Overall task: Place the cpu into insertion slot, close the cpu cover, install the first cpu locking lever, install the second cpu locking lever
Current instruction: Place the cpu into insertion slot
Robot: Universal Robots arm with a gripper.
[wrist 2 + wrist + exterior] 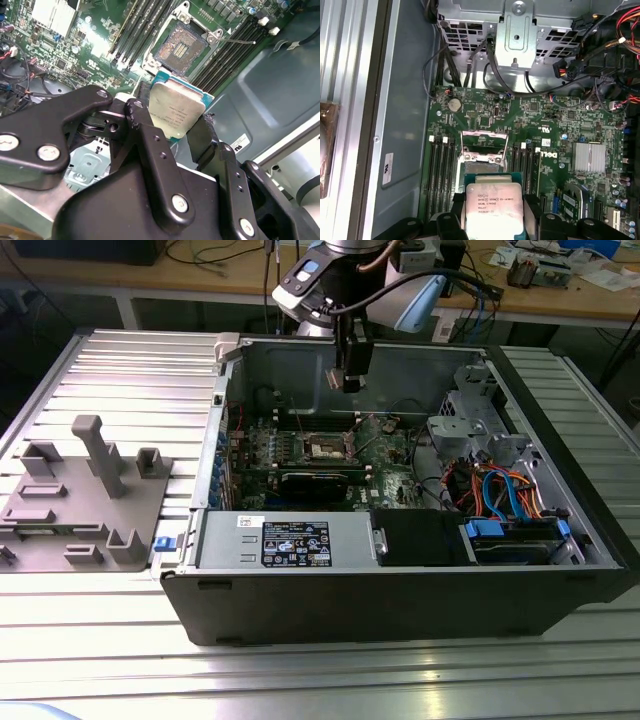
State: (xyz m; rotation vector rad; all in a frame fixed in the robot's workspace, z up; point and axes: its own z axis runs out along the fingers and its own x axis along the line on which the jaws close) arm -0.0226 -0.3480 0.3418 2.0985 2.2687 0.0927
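The gripper (pixel 172 122) has its black fingers (pixel 142 125) clamped on opposite edges of the chip (pixel 176 107), whose silver top faces both wrist views. The chip hangs above the green board (pixel 545 115), apart from the bare socket (pixel 181 47), which lies just beyond it between the memory slots (pixel 225 55). The socket's cover (pixel 485 141) stands raised. Around them is the open computer case (pixel 400 600).

Silver-grey cpu (pixel 175 112) over uncovered insertion slot (pixel 181 49)
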